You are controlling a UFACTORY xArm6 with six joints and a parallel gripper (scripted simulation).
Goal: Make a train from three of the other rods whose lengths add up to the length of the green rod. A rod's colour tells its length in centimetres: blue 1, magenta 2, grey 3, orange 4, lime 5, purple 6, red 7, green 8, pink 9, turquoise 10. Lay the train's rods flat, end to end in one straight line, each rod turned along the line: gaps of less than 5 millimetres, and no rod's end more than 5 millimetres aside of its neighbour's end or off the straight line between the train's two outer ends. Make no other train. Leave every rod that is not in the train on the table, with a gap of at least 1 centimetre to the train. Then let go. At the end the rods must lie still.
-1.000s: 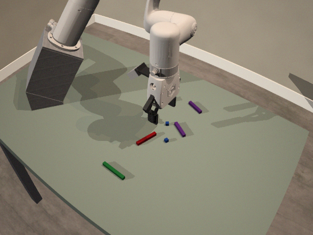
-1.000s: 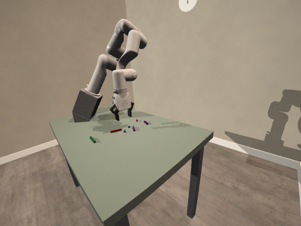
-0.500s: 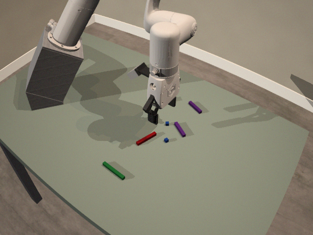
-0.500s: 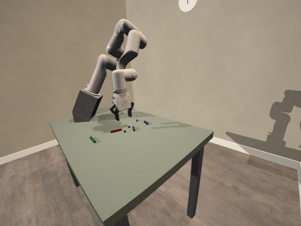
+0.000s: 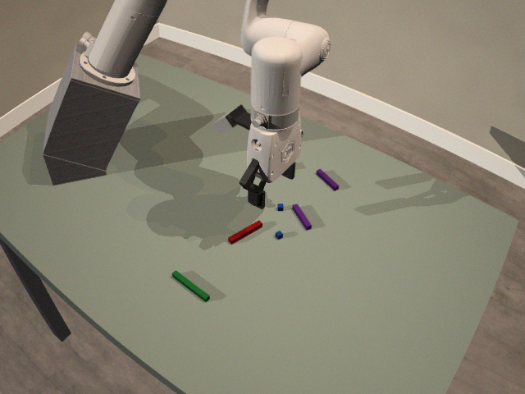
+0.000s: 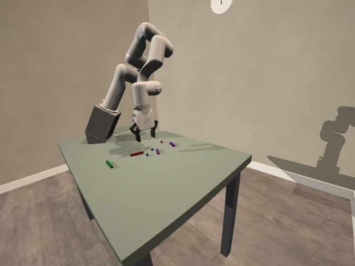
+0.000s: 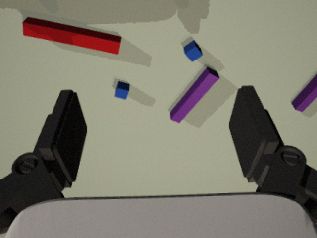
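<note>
The green rod point(image 5: 190, 286) point(image 6: 108, 164) lies apart at the front left of the table point(image 5: 381, 296) point(image 6: 160, 200). A red rod point(image 5: 244, 231) point(image 6: 136, 153) point(image 7: 73, 35), two blue cubes point(image 5: 280, 207) point(image 5: 278, 234) point(image 6: 151, 149) point(image 6: 147, 154) point(image 7: 193, 51) point(image 7: 122, 90) and a purple rod point(image 5: 302, 217) point(image 6: 157, 151) point(image 7: 194, 95) lie loose near the middle, none touching. A second purple rod point(image 5: 327, 179) point(image 6: 172, 144) point(image 7: 307, 93) lies farther back. A small magenta rod point(image 6: 161, 141) shows only in the exterior view. My gripper point(image 5: 273, 186) point(image 6: 145, 137) point(image 7: 158, 107) is open and empty, hanging a little above the table behind the cubes.
The arm's dark base block point(image 5: 84, 122) point(image 6: 100, 127) stands at the table's back left corner. The table's edges run close at the front left and at the right.
</note>
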